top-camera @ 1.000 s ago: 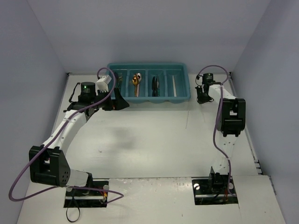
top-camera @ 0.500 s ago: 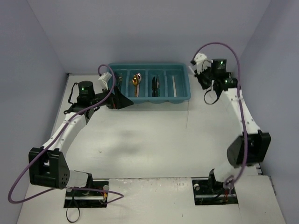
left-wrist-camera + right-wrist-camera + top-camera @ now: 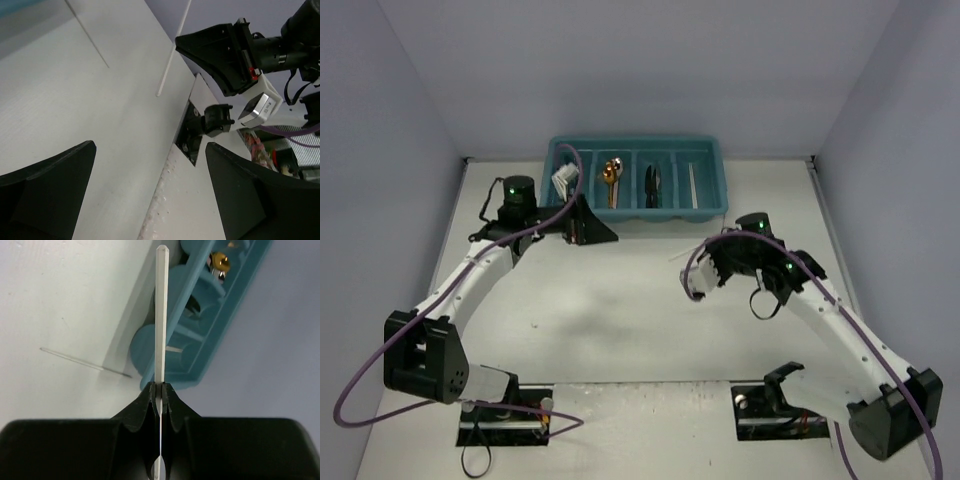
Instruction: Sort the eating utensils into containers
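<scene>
The right gripper [image 3: 160, 390] has its fingers pressed together on a thin pale stick [image 3: 160, 315], pinching it near its middle so that a good length juts out on both sides of the fingers. Seen from above, this gripper hangs over the white table [image 3: 620, 320], right of centre and on the near side of the teal tray [image 3: 715, 205], well apart from it.

The tray sits at the far middle of the table, with four long compartments side by side. The second from the left holds a gold spoon [image 3: 611, 172], the third holds black knives [image 3: 652, 183], and the right-hand one holds another pale stick [image 3: 693, 185]. The left-hand compartment is partly hidden by the left arm's wrist.

The left gripper [image 3: 590, 228] is spread wide with nothing between its fingers. It is just beside the tray's near left corner and points toward the right arm.
</scene>
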